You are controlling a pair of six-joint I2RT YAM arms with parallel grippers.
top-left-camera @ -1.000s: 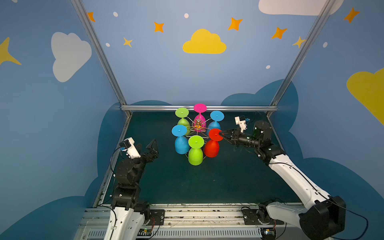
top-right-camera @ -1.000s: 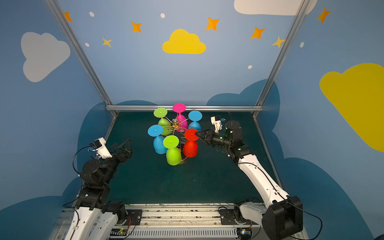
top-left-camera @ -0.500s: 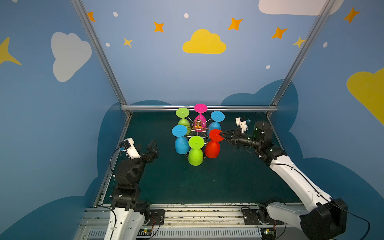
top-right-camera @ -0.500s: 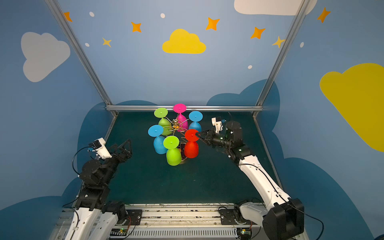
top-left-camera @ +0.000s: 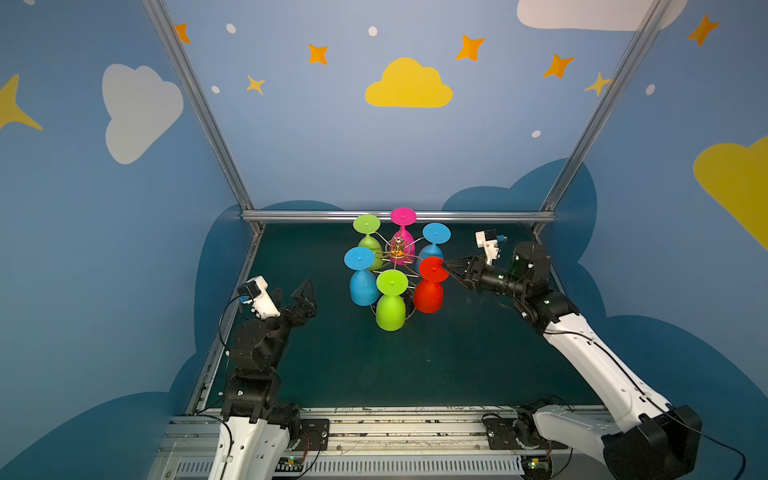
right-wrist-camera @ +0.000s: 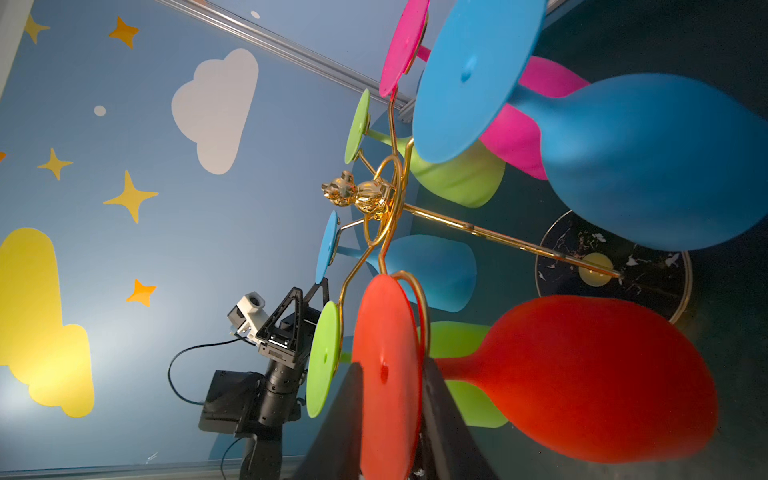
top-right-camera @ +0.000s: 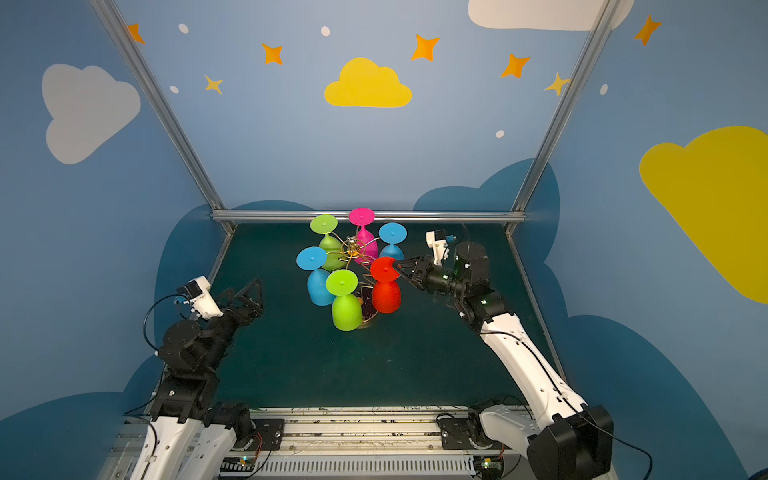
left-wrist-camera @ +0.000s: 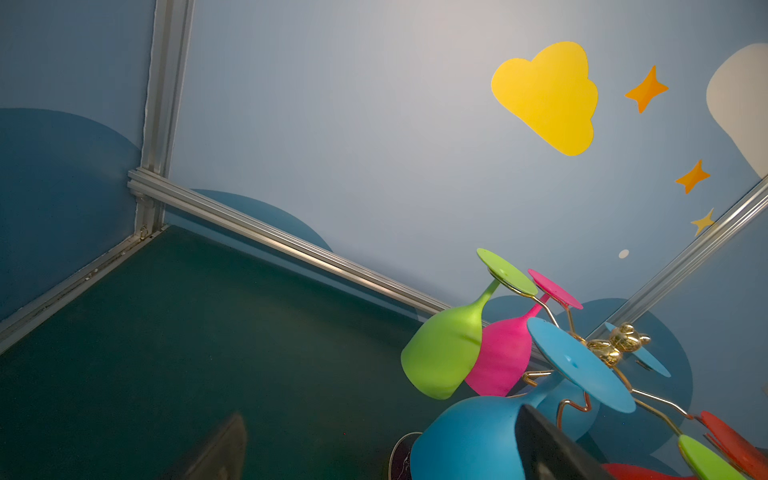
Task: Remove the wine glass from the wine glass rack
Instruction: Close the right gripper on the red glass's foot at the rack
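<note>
**Obs.** The wine glass rack (top-left-camera: 398,248) stands on the bench (top-left-camera: 415,365), toward the back wall. Six glasses hang bowl-down from its arms. The target appears to be the red wine glass (top-left-camera: 428,293), which is on the rack, on the arm facing the right side.

**Right claw** (top-left-camera: 447,266): at the rim of the red glass's foot. In the right wrist view the fingers (right-wrist-camera: 440,415) stand one on each face of the foot disc, with only a narrow gap between them. I cannot tell whether they pinch the disc or merely flank it. The gold wire loop (right-wrist-camera: 420,299) lies on the stem side of the disc, just beside that finger.

**Left claw** (top-left-camera: 293,291): jaws wide apart and empty, well apart from the rack.

**Step in hand (judgement):** get a secure hold on the foot, then draw the glass outward along its arm. The task looks barely begun.

**Notes for doing it well:**
- Close on the disc only. If the wire loop is caught between finger and foot, pulling would drag the rack.
- Lift the foot slightly off the wire before sliding.
- Pull straight out, away from the central post, so the stem follows the slot to its open end.
- Keep the pull slow. The marbled base (right-wrist-camera: 648,266) is small and nothing steadies it.
- Watch the neighbours: the green glass (top-left-camera: 390,309) hangs just beside the red bowl, and the blue glass (top-left-camera: 436,233) is close behind. A swinging bowl could knock either one.
</note>
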